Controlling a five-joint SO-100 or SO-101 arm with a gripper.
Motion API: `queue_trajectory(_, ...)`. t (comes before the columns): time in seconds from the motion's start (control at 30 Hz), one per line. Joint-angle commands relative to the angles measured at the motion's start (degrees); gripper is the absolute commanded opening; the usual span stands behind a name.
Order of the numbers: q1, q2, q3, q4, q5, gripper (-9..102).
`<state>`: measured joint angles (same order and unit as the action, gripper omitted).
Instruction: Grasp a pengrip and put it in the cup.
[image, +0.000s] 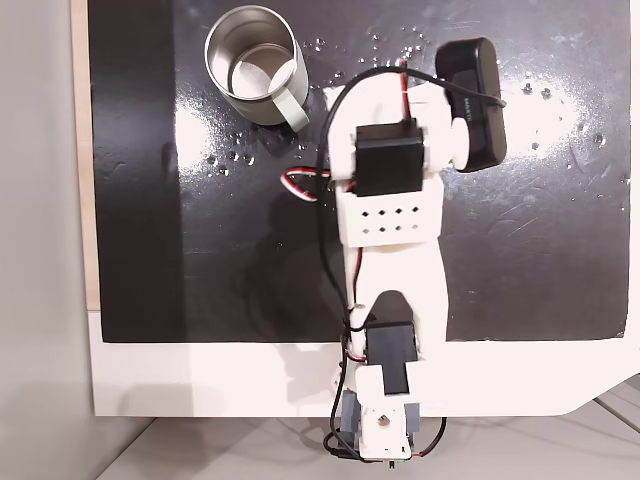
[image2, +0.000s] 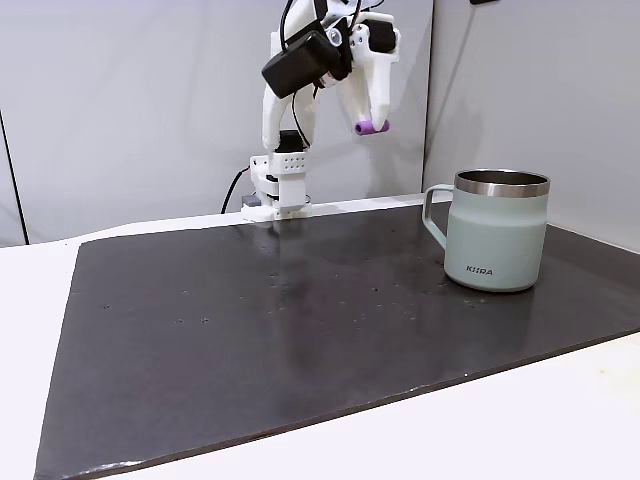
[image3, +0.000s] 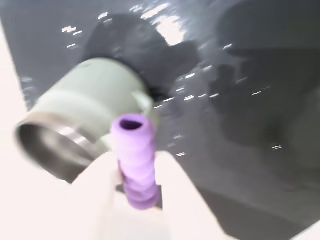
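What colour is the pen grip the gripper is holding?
Light purple, ribbed; the pengrip shows best in the wrist view, pinched in the gripper.

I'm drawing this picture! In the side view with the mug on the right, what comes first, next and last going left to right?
White arm base → purple pen grip held up in the air by the tool → mug standing on the black mat.

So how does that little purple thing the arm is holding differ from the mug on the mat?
The pengrip is purple, ribbed and tiny; the mug is pale grey-green with a steel rim and far bigger. The pengrip is held in the air, pinched in the tool; the mug stands upright on the black mat. The mug has a side handle; the pengrip has none. Both are hollow and open at the end.
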<state>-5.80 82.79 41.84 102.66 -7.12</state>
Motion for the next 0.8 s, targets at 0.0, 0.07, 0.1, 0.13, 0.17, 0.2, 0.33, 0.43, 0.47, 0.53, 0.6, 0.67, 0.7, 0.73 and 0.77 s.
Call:
queue_trajectory(0.0, -1.9, -2.5, -9.6, 0.4, 5.7, 0)
queue_trajectory(0.07, -3.0, -5.8, -14.6, 0.4, 8.6, 0)
queue_trajectory(0.1, -3.7, -7.6, -17.2, 0.4, 9.6, 0)
queue_trajectory(0.13, -4.5, -9.2, -19.6, 0.4, 10.4, 0)
queue_trajectory(0.17, -5.2, -10.5, -21.4, 0.0, 10.9, 0)
queue_trajectory(0.2, -6.0, -11.1, -21.4, -1.1, 11.1, 0)
queue_trajectory(0.33, -10.1, -13.5, -22.9, -5.5, 13.3, 0)
queue_trajectory(0.43, -13.3, -15.6, -24.7, -8.9, 13.9, 0)
queue_trajectory(0.47, -14.1, -15.8, -24.8, -9.9, 14.1, 0)
queue_trajectory(0.53, -15.6, -16.8, -24.9, -11.8, 14.2, 0)
queue_trajectory(0.6, -16.5, -17.6, -25.0, -12.9, 14.2, 0)
queue_trajectory(0.67, -17.1, -18.5, -25.0, -13.7, 14.2, 0)
queue_trajectory(0.7, -17.3, -18.9, -25.0, -13.9, 14.2, 0)
queue_trajectory(0.73, -17.3, -19.3, -25.0, -14.1, 14.2, 0)
queue_trajectory(0.77, -17.3, -19.7, -25.0, -14.2, 14.2, 0)
